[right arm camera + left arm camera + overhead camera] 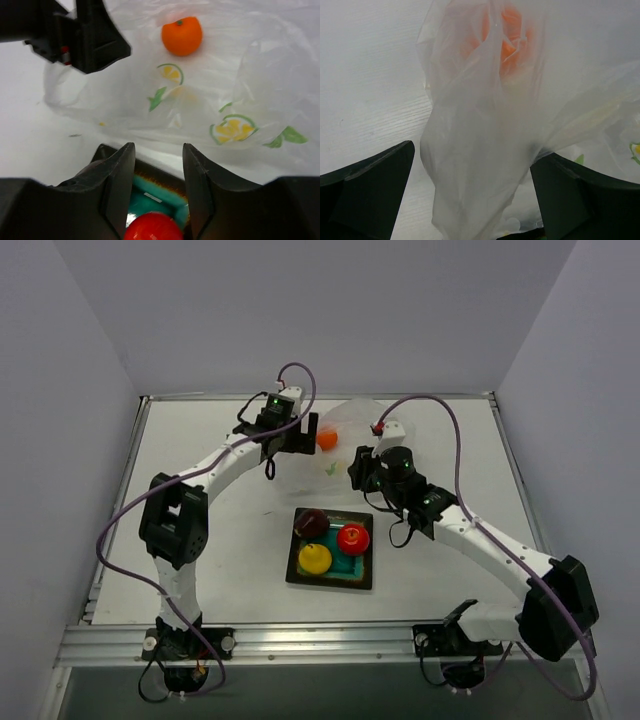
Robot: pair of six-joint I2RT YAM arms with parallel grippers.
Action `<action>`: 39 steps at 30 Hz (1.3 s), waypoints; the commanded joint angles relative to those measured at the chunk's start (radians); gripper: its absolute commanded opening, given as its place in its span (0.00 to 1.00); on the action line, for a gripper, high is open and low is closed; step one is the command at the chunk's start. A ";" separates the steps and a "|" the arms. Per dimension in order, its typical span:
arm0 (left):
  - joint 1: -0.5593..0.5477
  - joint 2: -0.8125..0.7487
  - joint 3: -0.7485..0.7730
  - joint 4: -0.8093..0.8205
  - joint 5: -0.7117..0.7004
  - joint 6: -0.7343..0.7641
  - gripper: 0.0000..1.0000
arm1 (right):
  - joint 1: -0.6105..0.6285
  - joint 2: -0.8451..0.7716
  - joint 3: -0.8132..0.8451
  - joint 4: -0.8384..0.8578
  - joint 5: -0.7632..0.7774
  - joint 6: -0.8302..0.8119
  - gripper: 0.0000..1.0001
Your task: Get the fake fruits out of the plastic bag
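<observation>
Nearest us, the teal plate (330, 584) holds the dark red fruit (314, 523), bright red fruit (352, 538) and yellow fruit (315, 558). Just beyond it, our right end effector (159, 185) hangs parted and empty. Farther back, the plastic bag (350, 435) lies on the bench (200, 470) with the orange fruit (327, 440) inside. Its bunched edge sits between the spread fingers (370, 195) of our left end effector (475, 200).

The plate (350, 567) sits on the table (200, 460). 3 fruits lie on it: the far-left fruit (314, 523), the far-right fruit (352, 537) and the near-left fruit (315, 558). The bag (350, 425) lies on the table just behind the plate. The 4th fruit (326, 440) is in the bag, behind the plate's left half. The left gripper (312, 433) is behind the plate, at the bag's left edge, just left of the 4th fruit. The right gripper (356, 470) is just behind the plate's far-right part, at the bag's near edge.
</observation>
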State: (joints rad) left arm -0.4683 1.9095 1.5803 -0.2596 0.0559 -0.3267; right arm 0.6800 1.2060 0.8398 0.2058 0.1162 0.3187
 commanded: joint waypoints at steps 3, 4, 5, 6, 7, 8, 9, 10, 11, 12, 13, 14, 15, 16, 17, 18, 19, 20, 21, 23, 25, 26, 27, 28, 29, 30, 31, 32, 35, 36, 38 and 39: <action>0.023 0.019 0.101 0.003 0.033 0.032 0.83 | -0.161 0.209 0.162 0.053 -0.147 -0.076 0.43; 0.028 0.022 0.098 0.017 0.041 0.019 0.72 | -0.174 0.245 0.185 0.053 -0.162 -0.087 0.45; 0.030 0.023 0.093 0.029 0.047 0.012 0.60 | -0.180 0.312 0.208 0.055 -0.165 -0.095 0.45; 0.033 0.026 0.089 0.042 0.053 0.003 0.22 | -0.184 0.344 0.249 0.066 -0.165 -0.099 0.45; 0.036 0.026 0.078 0.054 0.067 -0.012 0.07 | -0.186 0.369 0.268 0.075 -0.167 -0.107 0.45; 0.036 0.023 0.072 0.059 0.070 -0.020 0.03 | -0.188 0.415 0.286 0.093 -0.168 -0.112 0.46; 0.036 0.008 0.060 0.078 0.068 -0.037 0.02 | -0.186 0.437 0.321 0.104 -0.171 -0.115 0.46; 0.036 -0.004 0.022 0.098 0.062 -0.046 0.02 | -0.188 0.458 0.337 0.115 -0.180 -0.115 0.45; 0.036 -0.015 0.001 0.114 0.058 -0.054 0.02 | -0.188 0.499 0.352 0.139 -0.196 -0.116 0.45; 0.037 -0.033 -0.014 0.134 0.053 -0.073 0.02 | -0.185 0.518 0.372 0.156 -0.197 -0.115 0.45; 0.039 -0.039 -0.023 0.138 0.048 -0.083 0.02 | -0.185 0.535 0.381 0.173 -0.200 -0.112 0.45; 0.042 -0.047 -0.041 0.146 0.042 -0.093 0.02 | -0.185 0.570 0.389 0.188 -0.205 -0.109 0.45; 0.043 -0.059 -0.052 0.167 0.044 -0.107 0.02 | -0.185 0.587 0.396 0.214 -0.210 -0.101 0.45; 0.045 -0.066 -0.065 0.183 0.050 -0.135 0.02 | -0.185 0.602 0.410 0.227 -0.214 -0.095 0.44; 0.046 -0.070 -0.083 0.197 0.058 -0.147 0.02 | -0.185 0.637 0.418 0.243 -0.219 -0.090 0.44; 0.048 -0.076 -0.088 0.216 0.073 -0.169 0.02 | -0.183 0.658 0.429 0.269 -0.217 -0.087 0.44; 0.048 -0.076 -0.092 0.223 0.081 -0.179 0.02 | -0.178 0.679 0.462 0.274 -0.210 -0.087 0.44; 0.048 -0.076 -0.098 0.227 0.088 -0.189 0.02 | -0.178 0.725 0.482 0.277 -0.202 -0.089 0.45; 0.049 -0.079 -0.101 0.238 0.102 -0.198 0.02 | -0.178 0.748 0.505 0.276 -0.196 -0.089 0.46; 0.053 -0.084 -0.112 0.243 0.114 -0.221 0.02 | -0.178 0.811 0.564 0.274 -0.173 -0.102 0.55; 0.059 -0.087 -0.123 0.284 0.127 -0.239 0.02 | -0.178 0.848 0.600 0.273 -0.162 -0.109 0.66; 0.062 -0.087 -0.123 0.284 0.133 -0.245 0.02 | -0.178 0.886 0.640 0.271 -0.161 -0.110 0.69; 0.066 -0.081 -0.120 0.287 0.142 -0.256 0.02 | -0.178 0.908 0.660 0.267 -0.162 -0.110 0.71; 0.074 -0.078 -0.117 0.287 0.148 -0.262 0.02 | -0.178 0.926 0.680 0.264 -0.165 -0.109 0.77; 0.079 -0.073 -0.114 0.284 0.154 -0.268 0.02 | -0.177 0.966 0.717 0.261 -0.165 -0.110 0.79; 0.083 -0.067 -0.109 0.286 0.162 -0.276 0.02 | -0.178 0.984 0.734 0.261 -0.165 -0.110 0.84; 0.089 -0.064 -0.108 0.287 0.174 -0.281 0.02 | -0.177 1.022 0.751 0.259 -0.162 -0.109 0.86; 0.091 -0.060 -0.108 0.293 0.179 -0.284 0.02 | -0.178 1.040 0.768 0.259 -0.161 -0.106 0.88; 0.095 -0.050 -0.112 0.309 0.186 -0.296 0.02 | -0.177 1.113 0.840 0.261 -0.177 -0.090 0.95; 0.096 -0.046 -0.114 0.310 0.188 -0.301 0.02 | -0.172 1.133 0.882 0.261 -0.196 -0.083 0.98; 0.100 -0.032 -0.118 0.312 0.188 -0.302 0.02 | -0.168 1.193 0.923 0.271 -0.257 -0.064 0.98; 0.105 -0.027 -0.121 0.312 0.185 -0.302 0.02 | -0.165 1.211 0.938 0.277 -0.269 -0.040 0.97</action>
State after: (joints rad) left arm -0.3744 1.8980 1.4414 0.0040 0.2260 -0.6064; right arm 0.4988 2.3749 1.7096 0.4526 -0.0910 0.2394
